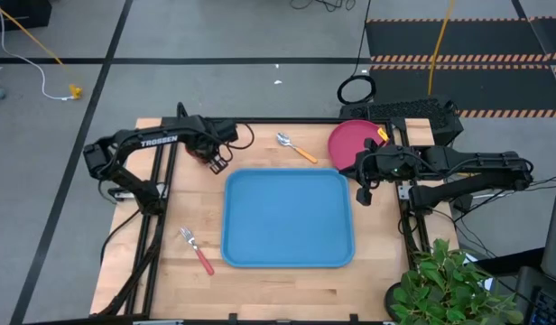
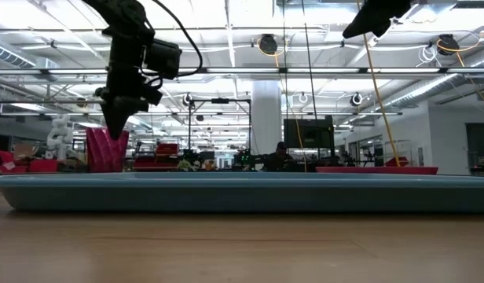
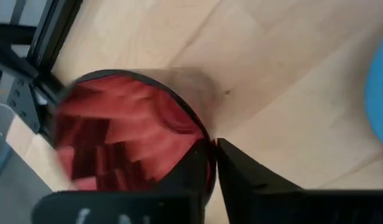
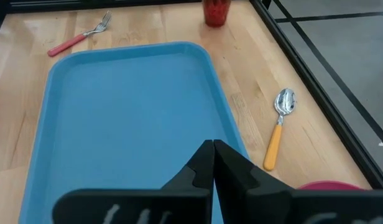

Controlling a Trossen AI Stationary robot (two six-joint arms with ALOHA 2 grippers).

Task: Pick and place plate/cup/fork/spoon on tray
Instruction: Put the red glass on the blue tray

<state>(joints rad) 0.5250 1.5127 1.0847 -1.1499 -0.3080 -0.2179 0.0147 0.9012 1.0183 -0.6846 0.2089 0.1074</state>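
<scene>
**High view: cup pinched at the tray's far-left corner, everything else off the tray**

High view, standing over it, the tray [image 1: 288,219] sits in the middle of the wooden table [image 1: 287,287] with nothing on it. I'll place everything else on that tray.

Off its far-left corner, the left gripper [image 1: 214,162] hangs over the cup [image 1: 216,164]. In the left wrist view the two dark fingers [image 3: 241,180] are nearly together, clamped across the rim of the cup [image 3: 123,140], one inside the wall and one outside. From the low view the cup [image 2: 106,150] shows just beyond the tray's rim [image 2: 242,192], with the left gripper [image 2: 116,118] coming down into its mouth; I cannot tell whether the cup touches the table.

The spoon [image 1: 296,148] lies just beyond the tray's far edge, bowl away from the plate, handle pointing toward the tray's far-right corner. The plate [image 1: 355,141] rests on the table near that far-right corner, close to the tray without lying on it.

The fork [image 1: 196,250] lies beside the tray's near-left corner, apart from the rim, tines pointing away from the tray's near edge.

The right gripper [image 1: 362,193] hovers at the tray's right edge, near the plate; in the right wrist view its fingers [image 4: 232,168] are pressed together with nothing between them.
</scene>
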